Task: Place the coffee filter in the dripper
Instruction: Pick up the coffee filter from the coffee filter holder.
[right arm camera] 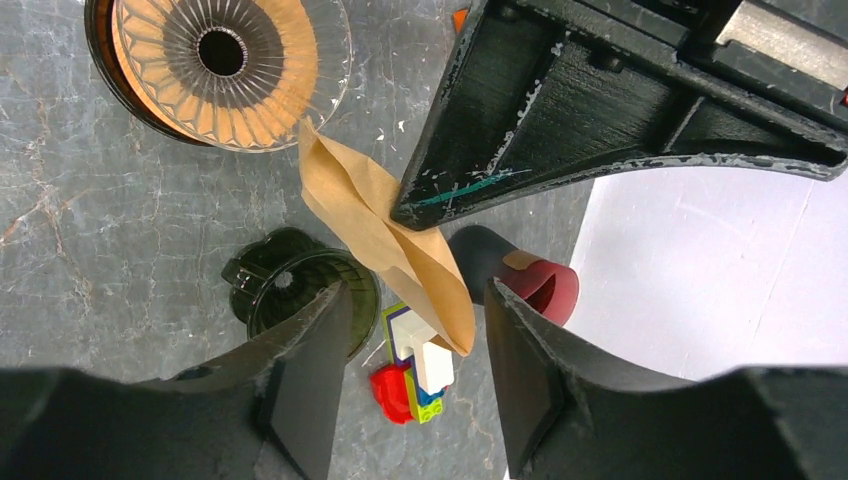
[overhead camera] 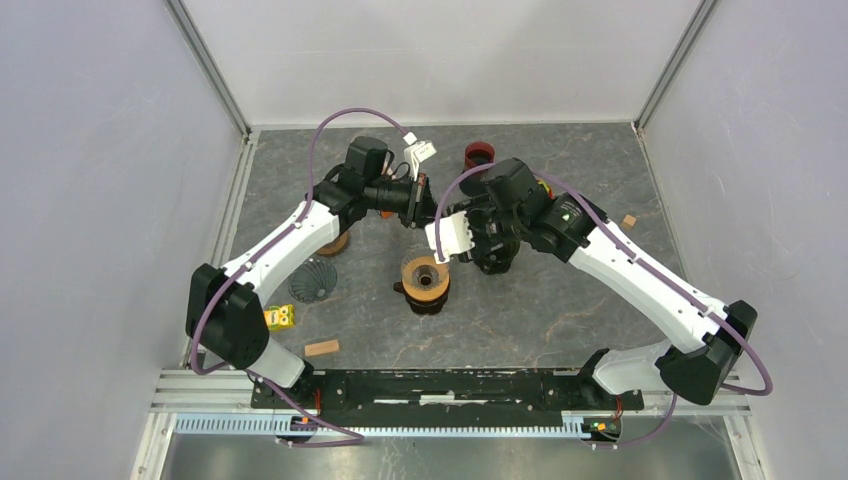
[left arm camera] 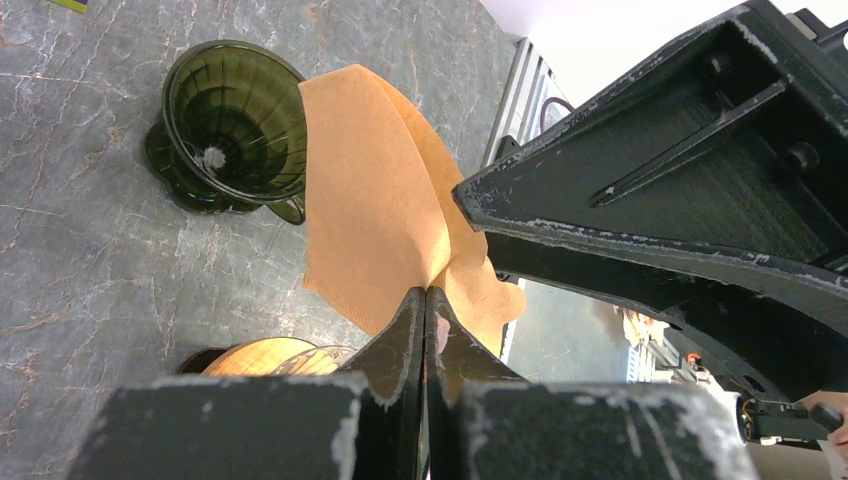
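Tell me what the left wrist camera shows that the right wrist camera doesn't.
Only the left wrist view shows how the left gripper pinches the coffee filter, jaws fully together. Only the right wrist view shows a red cup, toy blocks, and the right gripper open with a finger on each side of the filter. Both show the filter and a dark green dripper.
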